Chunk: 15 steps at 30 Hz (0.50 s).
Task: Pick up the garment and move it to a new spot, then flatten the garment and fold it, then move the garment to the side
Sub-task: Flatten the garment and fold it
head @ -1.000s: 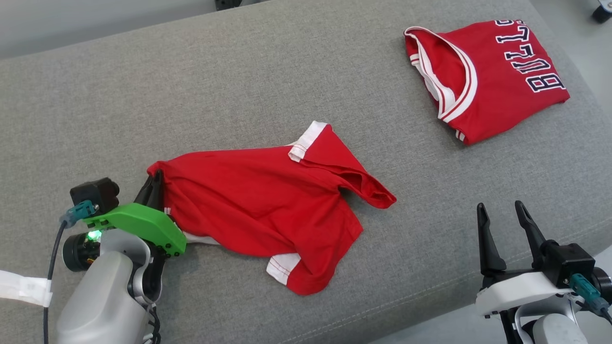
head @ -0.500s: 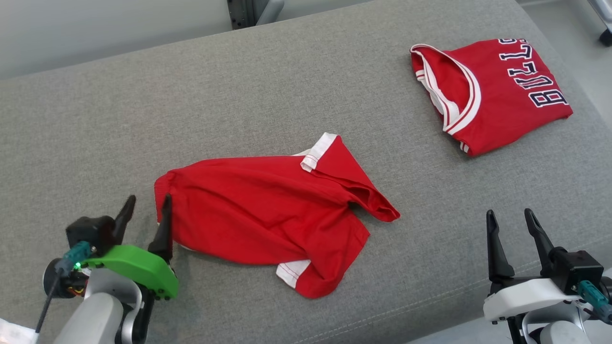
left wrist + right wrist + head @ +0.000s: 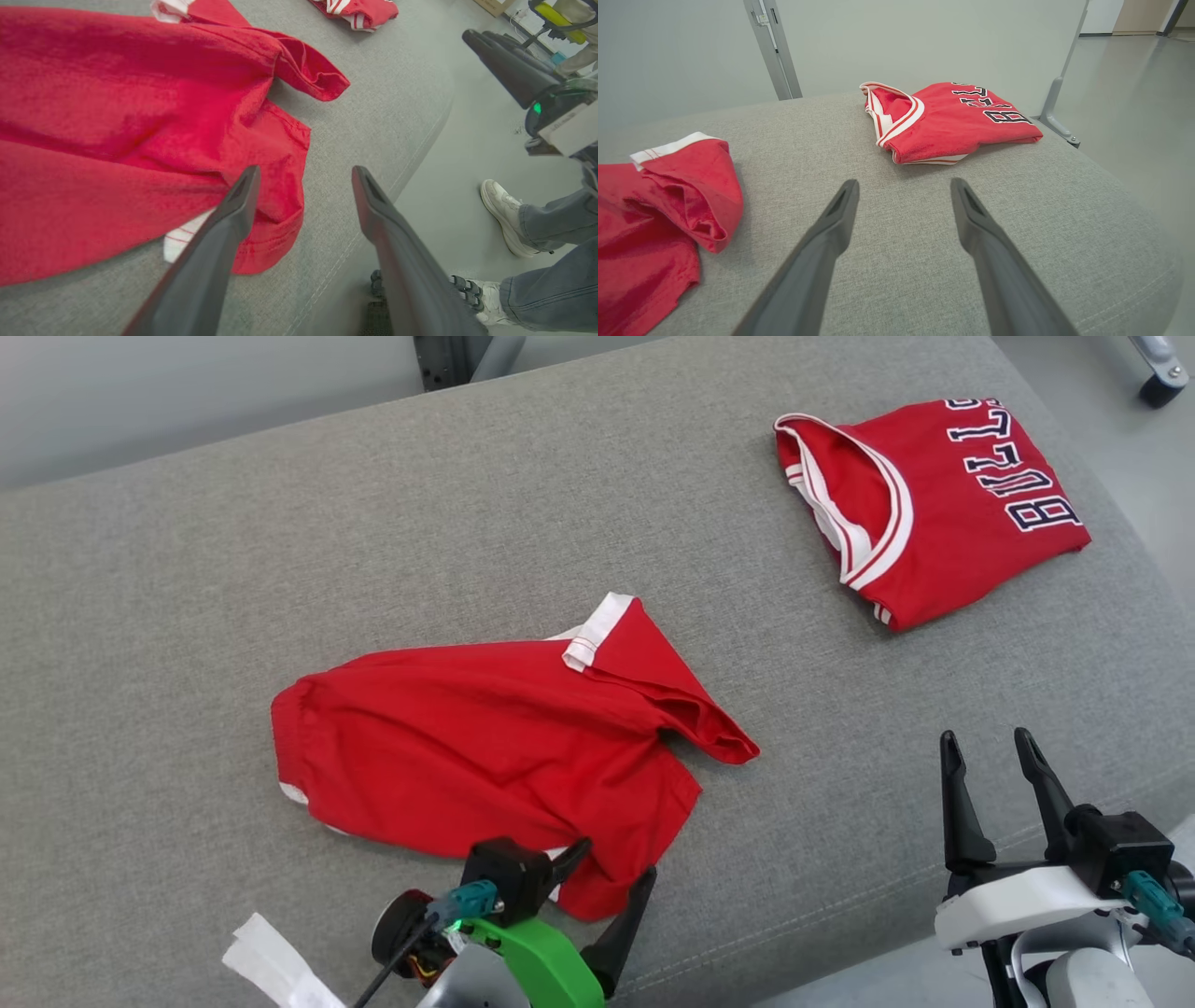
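Red shorts [image 3: 485, 747] lie rumpled on a grey cushion [image 3: 280, 523], with their hem corner just ahead of the left gripper [image 3: 616, 859]. That gripper is spread wide and empty. Flattening seems to be the step in hand, and the next move likely calls for pinching that hem and drawing it straight. The right gripper [image 3: 986, 737] is also spread and empty, well apart from the shorts. Count: one pair of shorts, one folded Bulls jersey [image 3: 943, 504] beyond the right gripper, and two grippers.

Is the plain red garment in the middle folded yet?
No, rumpled: the garment lies loosely spread on the cushion, creased, one cuffed end bunched up.
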Available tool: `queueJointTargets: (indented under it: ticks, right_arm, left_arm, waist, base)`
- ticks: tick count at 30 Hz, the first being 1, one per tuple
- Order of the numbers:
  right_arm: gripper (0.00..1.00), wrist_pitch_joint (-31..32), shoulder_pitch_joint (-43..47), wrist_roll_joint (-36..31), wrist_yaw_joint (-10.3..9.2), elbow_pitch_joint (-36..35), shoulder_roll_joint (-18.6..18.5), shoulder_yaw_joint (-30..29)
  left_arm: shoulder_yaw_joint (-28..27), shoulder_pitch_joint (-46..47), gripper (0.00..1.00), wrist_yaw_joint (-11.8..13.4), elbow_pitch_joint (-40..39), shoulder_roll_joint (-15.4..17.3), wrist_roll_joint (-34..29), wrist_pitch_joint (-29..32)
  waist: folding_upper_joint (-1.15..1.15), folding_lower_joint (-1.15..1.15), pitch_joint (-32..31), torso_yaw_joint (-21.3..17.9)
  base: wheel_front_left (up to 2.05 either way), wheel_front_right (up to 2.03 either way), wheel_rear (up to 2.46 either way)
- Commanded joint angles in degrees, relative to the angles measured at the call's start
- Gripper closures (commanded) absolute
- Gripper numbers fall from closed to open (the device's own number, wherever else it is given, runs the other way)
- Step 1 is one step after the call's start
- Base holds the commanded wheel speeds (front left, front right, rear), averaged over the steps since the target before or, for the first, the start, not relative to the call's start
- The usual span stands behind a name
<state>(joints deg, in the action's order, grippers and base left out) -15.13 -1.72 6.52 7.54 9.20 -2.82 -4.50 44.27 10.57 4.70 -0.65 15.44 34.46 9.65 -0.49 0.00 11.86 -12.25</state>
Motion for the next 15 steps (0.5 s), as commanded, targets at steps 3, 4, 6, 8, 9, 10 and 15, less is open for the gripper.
queueJointTargets:
  ticks: [3, 4, 6, 8, 9, 10, 15]
  right_arm:
    - [0.00, 0.00, -0.67, 0.83, -0.11, -0.19, -0.15, 0.08]
    - [0.00, 0.00, -0.70, 1.00, -0.11, -0.16, -0.17, 0.11]
    - [0.00, 0.00, -0.80, 1.26, -0.11, -0.07, -0.14, 0.32]
    - [0.00, 0.00, -0.90, 1.74, -0.11, -0.12, -0.15, 0.30]
    - [0.00, 0.00, -0.91, 1.77, -0.11, -0.13, -0.14, 0.46]
    - [0.00, 0.00, -0.83, 1.85, -0.11, -0.12, -0.14, 0.50]
    - [0.00, 0.00, -0.13, 2.06, -0.11, -0.22, -0.11, 0.18]
  left_arm:
    - [2.05, 0.92, 0.00, -1.13, 3.59, -1.20, 0.41, 2.59]
    - [2.25, 1.08, 0.00, -1.44, 4.72, -1.51, 0.75, 3.18]
    - [2.03, 2.01, 0.00, -1.06, 7.30, -1.25, 0.56, 3.65]
    - [1.92, 2.14, 0.00, -0.45, 9.56, -1.38, 0.51, 3.67]
    - [1.79, 2.43, 0.00, -0.03, 10.63, -1.35, 0.10, 3.41]
    - [1.76, 2.95, 0.00, 0.31, 11.54, -1.15, -0.66, 3.13]
    - [1.02, 3.06, 0.00, 2.08, 14.63, -0.27, -1.23, 2.40]
  waist:
    - [0.49, 0.00, 1.30, -2.18]
    - [0.49, 0.00, 1.52, -2.62]
    - [0.49, 0.00, 1.88, -3.55]
    - [0.49, 0.00, 2.21, -4.46]
    - [0.49, 0.00, 2.33, -4.90]
    - [0.49, 0.00, 2.43, -5.27]
    - [0.49, 0.00, 2.52, -6.32]
  base:
    - [0.00, 0.00, 0.00]
    - [0.00, 0.00, 0.00]
    - [0.00, 0.00, 0.00]
    - [0.00, 0.00, 0.00]
    - [0.00, 0.00, 0.00]
    - [0.00, 0.00, 0.00]
    - [0.00, 0.00, 0.00]
